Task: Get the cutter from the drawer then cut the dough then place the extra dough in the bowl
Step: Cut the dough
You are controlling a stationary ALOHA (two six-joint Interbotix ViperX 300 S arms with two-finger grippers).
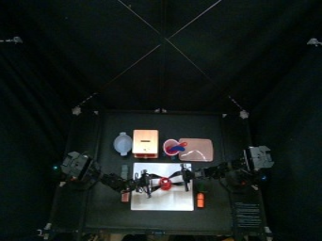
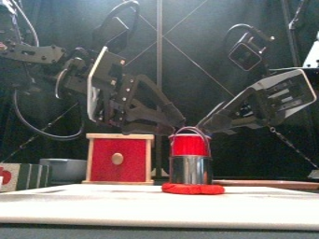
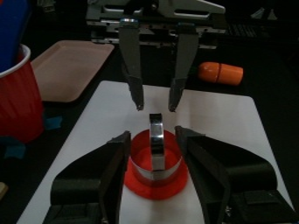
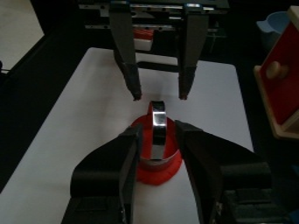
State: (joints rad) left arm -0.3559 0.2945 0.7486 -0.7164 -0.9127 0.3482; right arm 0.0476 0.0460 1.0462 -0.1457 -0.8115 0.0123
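standing on soft dough [image 2: 193, 189], the rigid, slick cutter [image 2: 187, 166] looks best pinched by its handle. left fingers [image 3: 100, 171] and right fingers [image 4: 111, 166] flank it, spread.

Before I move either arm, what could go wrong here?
1. The left gripper and right gripper face each other, both open, close on opposite sides of the cutter. If both close in at once, they could collide.
2. The cutter stands ungripped on the red dough. A sideways nudge could tip it or drag the dough across the white board.
3. Lifting the cutter may pull the dough up with it.
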